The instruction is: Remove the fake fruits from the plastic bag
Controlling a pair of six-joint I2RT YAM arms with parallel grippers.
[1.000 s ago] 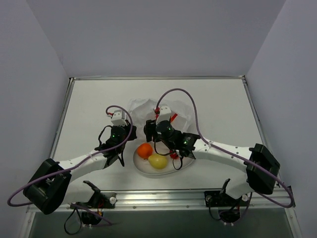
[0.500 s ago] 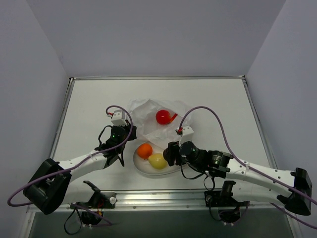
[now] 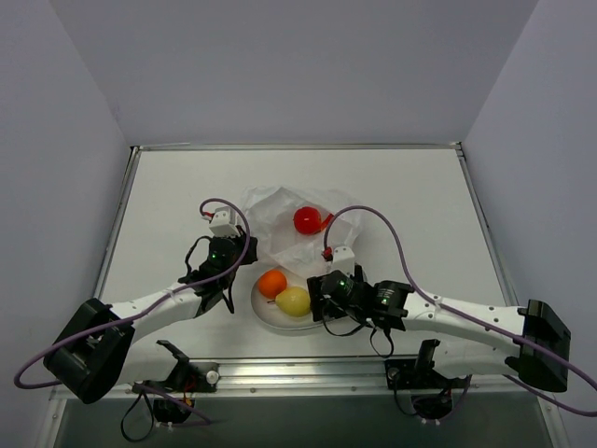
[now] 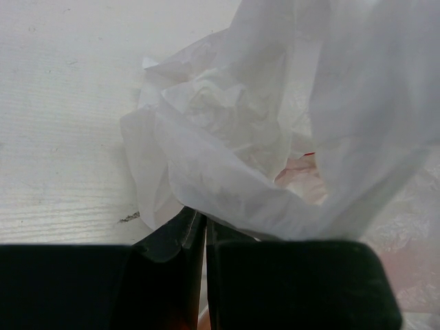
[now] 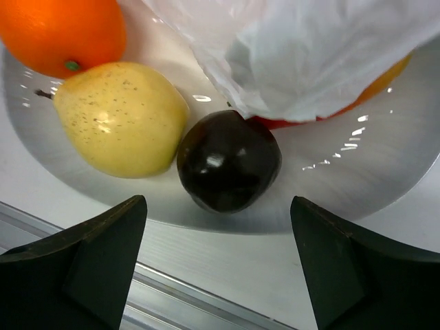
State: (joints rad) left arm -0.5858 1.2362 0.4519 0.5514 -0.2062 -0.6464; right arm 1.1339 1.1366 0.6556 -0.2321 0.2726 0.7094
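The plastic bag (image 3: 280, 217) lies crumpled behind the white oval plate (image 3: 280, 322). A red round fruit (image 3: 306, 220) rests on the bag. My left gripper (image 3: 242, 257) is shut on a fold of the bag (image 4: 234, 137), with its jaws (image 4: 204, 223) pressed together. My right gripper (image 3: 320, 303) hovers open and empty over the plate's near side (image 5: 218, 206). On the plate (image 5: 385, 179) lie an orange (image 5: 62, 31), a yellow pear (image 5: 117, 117) and a dark purple plum (image 5: 229, 159). A red-orange fruit (image 5: 385, 82) is half hidden under the bag's edge (image 5: 302, 55).
The table's metal front rail (image 5: 103, 302) runs just below the plate. Grey walls close in the table on three sides. The right arm's purple cable (image 3: 373, 219) loops over the bag's right side.
My right gripper has pulled back from the bag to the plate's near side, uncovering the red round fruit. The left gripper has stayed in place on the bag.
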